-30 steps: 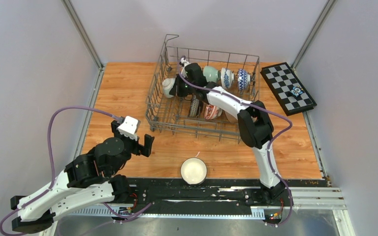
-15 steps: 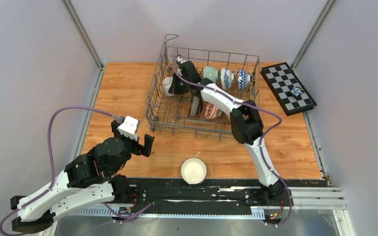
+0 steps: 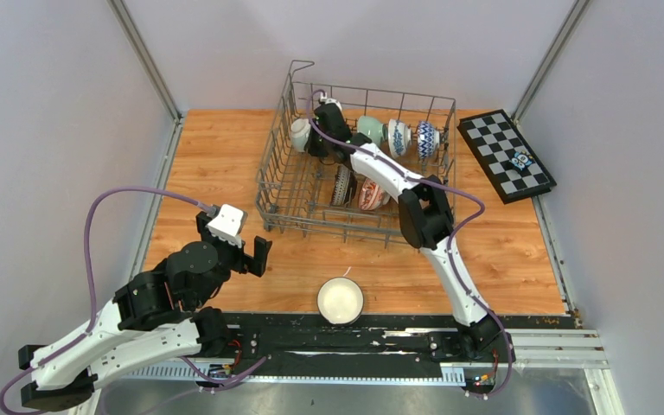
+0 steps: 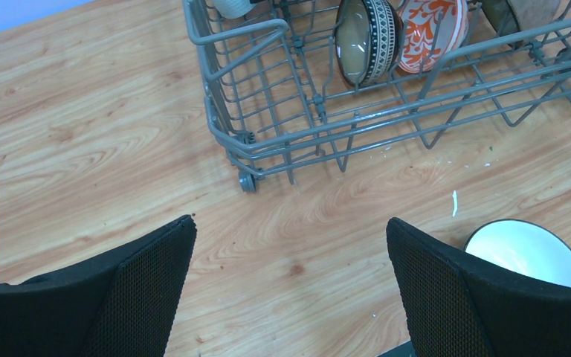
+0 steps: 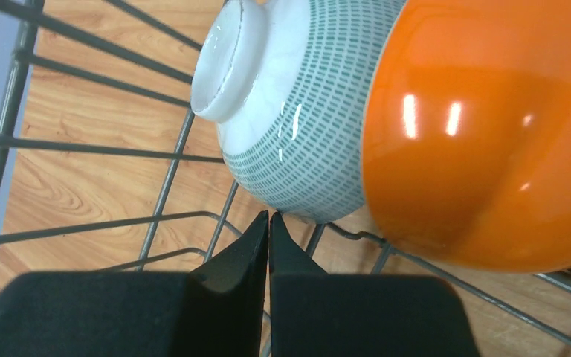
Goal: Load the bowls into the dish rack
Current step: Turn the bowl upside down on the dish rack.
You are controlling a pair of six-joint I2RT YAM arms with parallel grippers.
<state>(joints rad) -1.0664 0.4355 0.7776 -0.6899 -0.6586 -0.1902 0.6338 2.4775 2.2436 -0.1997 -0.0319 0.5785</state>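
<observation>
The grey wire dish rack [image 3: 328,226] stands at the back of the table. It holds a white bowl with grey dashes [image 3: 300,134], a pale green bowl [image 3: 370,130], two blue-white bowls [image 3: 399,137], a dark-rimmed bowl [image 3: 342,185] and a red-white bowl [image 3: 370,195]. My right gripper [image 5: 268,216] is shut and empty inside the rack's far left corner, with its tips just under the white dashed bowl [image 5: 297,111], which leans on an orange bowl [image 5: 483,126]. My left gripper [image 4: 290,245] is open and empty above the table in front of the rack [image 4: 238,141]. A white dark-rimmed bowl [image 3: 341,300] sits upright near the front edge.
A black-and-white chequered board [image 3: 506,154] with a small object lies at the back right. Grey walls and metal rails enclose the wooden table. In the left wrist view the loose bowl [image 4: 526,253] lies just beyond my right finger.
My right gripper has moved toward the back of the rack, and the white dashed bowl has shifted back with it. The left arm has not moved.
</observation>
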